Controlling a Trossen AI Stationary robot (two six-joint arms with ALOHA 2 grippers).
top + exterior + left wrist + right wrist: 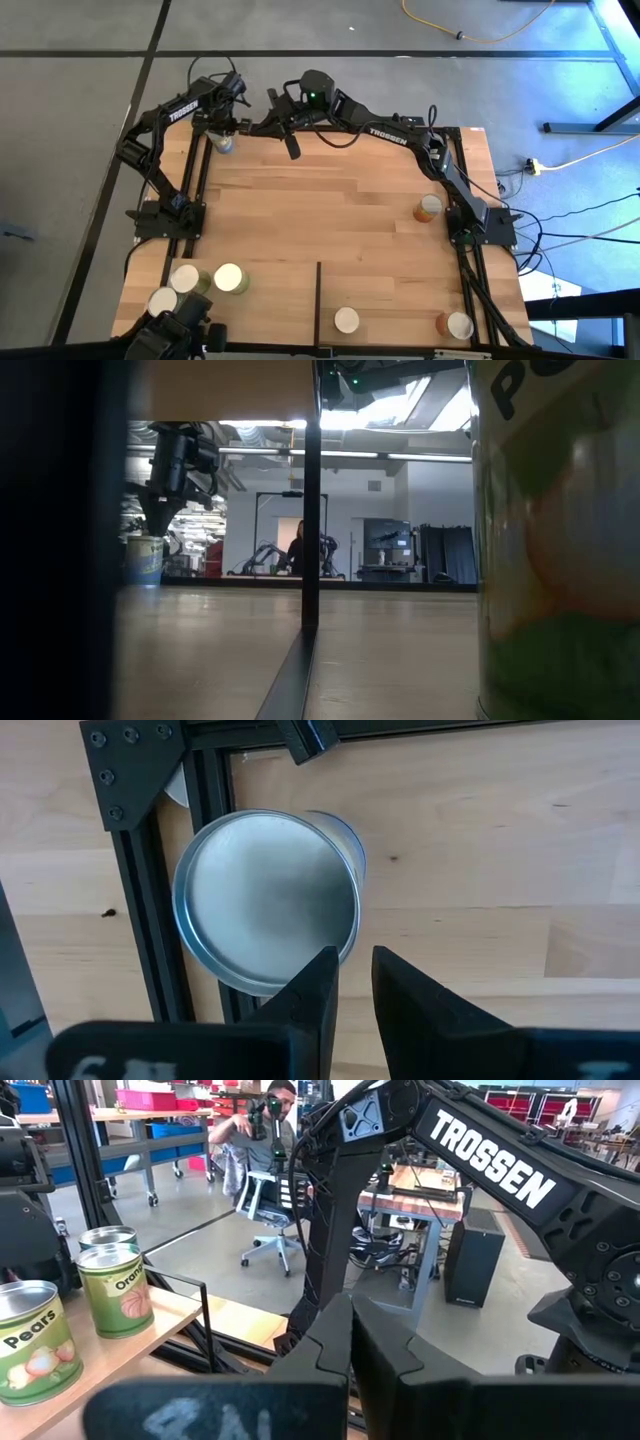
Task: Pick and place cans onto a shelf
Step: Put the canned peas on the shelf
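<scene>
A can (224, 143) with a silvery top (265, 900) and bluish sides (145, 558) stands upright at the table's far left corner. My left gripper (355, 970) points straight down over it, open, one finger above the can's rim and the other just outside. My right gripper (350, 1350) is shut on nothing and held level, high over the far edge (291, 142). The pale shelf (270, 310) with its dark divider (318, 300) lies along the near edge. Three cans (185, 278) stand at its left and two (347, 320) right of the divider. My left gripper stands at the can's rim (345, 935), coming from above. The finger (320, 985) hides that stretch of rim, and I cannot tell whether it touches the can.
An orange can (428, 207) stands near the right arm's base. A black frame rail (150, 900) runs right beside the far-left can. Cans labelled Orange (115, 1290) and Pears (30, 1345) show in the right wrist view. A person sits in the room beyond (265, 1120).
</scene>
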